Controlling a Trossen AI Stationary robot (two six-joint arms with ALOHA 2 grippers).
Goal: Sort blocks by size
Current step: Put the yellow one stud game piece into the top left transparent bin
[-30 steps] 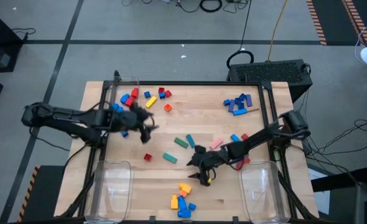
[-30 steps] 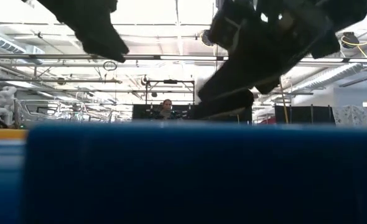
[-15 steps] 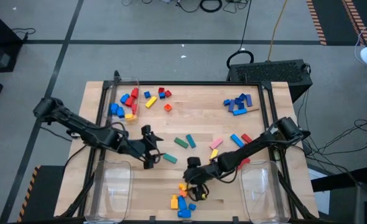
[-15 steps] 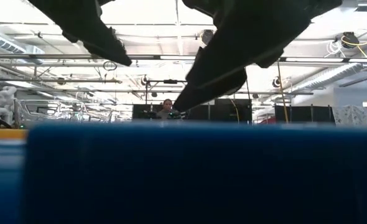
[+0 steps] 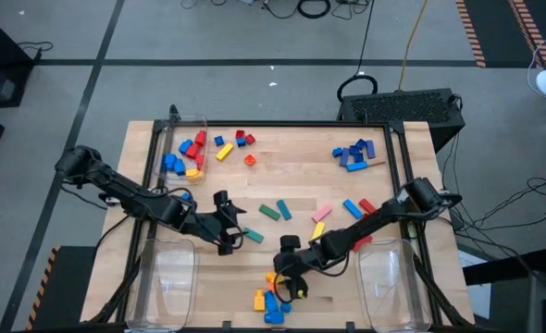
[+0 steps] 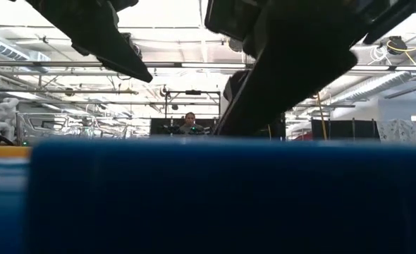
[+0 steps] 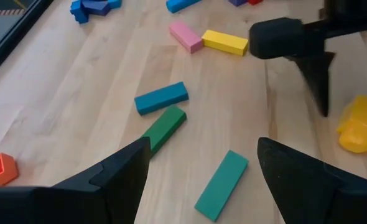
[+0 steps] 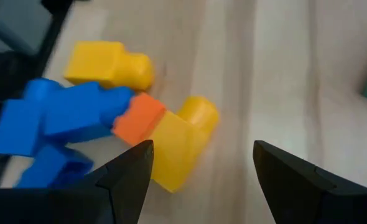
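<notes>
High view: the right tool point(image 5: 282, 285), open and empty, could bump the yellow block point(image 8: 180, 140) away.

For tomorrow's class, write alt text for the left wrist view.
The left gripper hangs open over a wooden table, a green bar between its fingers. Beyond lie green, blue, pink and yellow bars; the right gripper is opposite.
</notes>
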